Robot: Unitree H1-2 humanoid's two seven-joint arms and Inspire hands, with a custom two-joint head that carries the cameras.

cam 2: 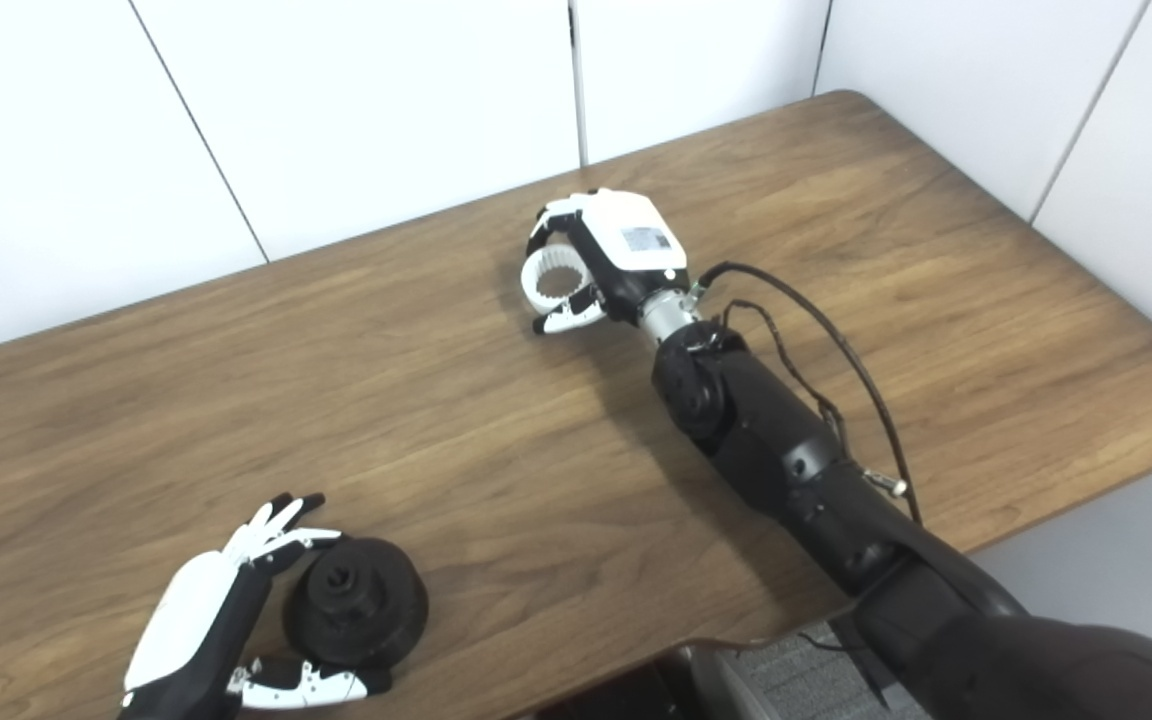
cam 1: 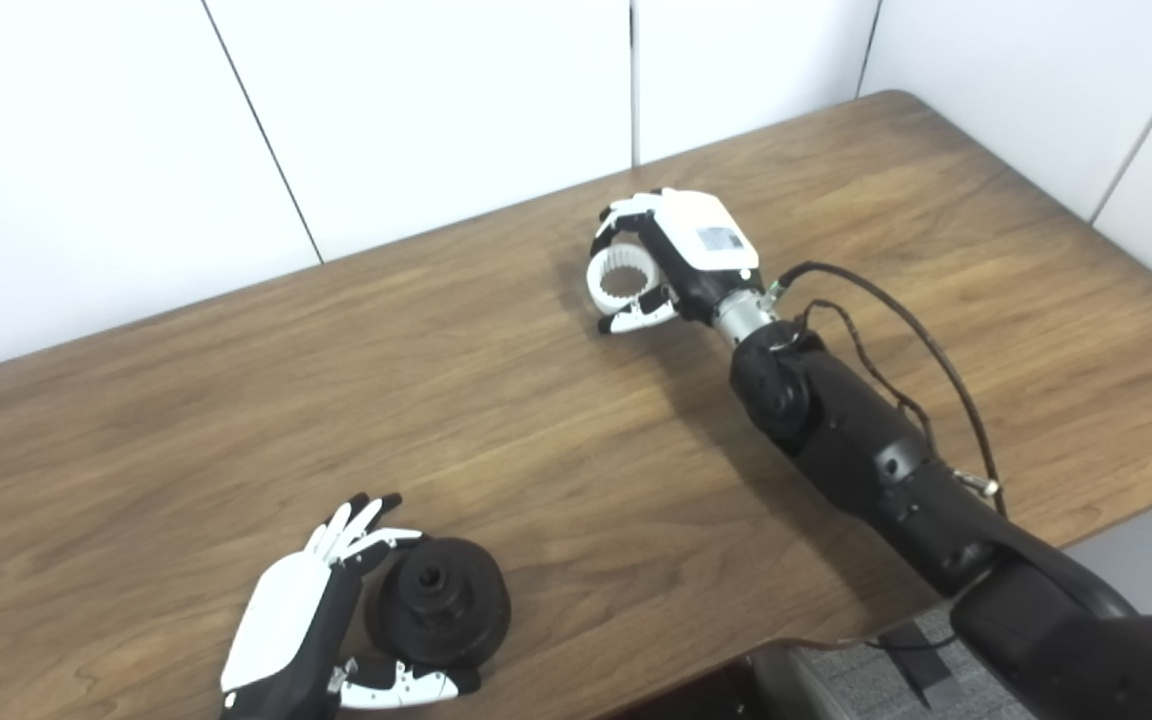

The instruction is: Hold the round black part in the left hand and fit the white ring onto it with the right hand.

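Wooden bench (cam 1: 556, 470) viewed from above, white panelled wall (cam 1: 416, 100) behind.

Left hand (cam 1: 301, 615) low at the near left of the bench, palm turned toward the round black part (cam 1: 439, 612). Fingers (cam 1: 356, 520) extended and spread at the far side of the part, thumb lying along its near side. Part cupped between them, not clamped; contact at fingertips cannot be confirmed. Part resting on the bench close to the near edge, stepped hub with central bore facing up.

Right hand (cam 1: 676, 255) reached out to the far middle of the bench, arm stretched diagonally from the lower right, black cable (cam 1: 896, 320) looped along the forearm. Fingers curled over the far side of the white ring (cam 1: 622, 281), thumb against its near side: around the ring but not yet closed on it. Ring toothed on the inner face, opening upward, at or just above the bench surface; lift-off cannot be determined.

Ring and black part well apart, on opposite ends of the working area.
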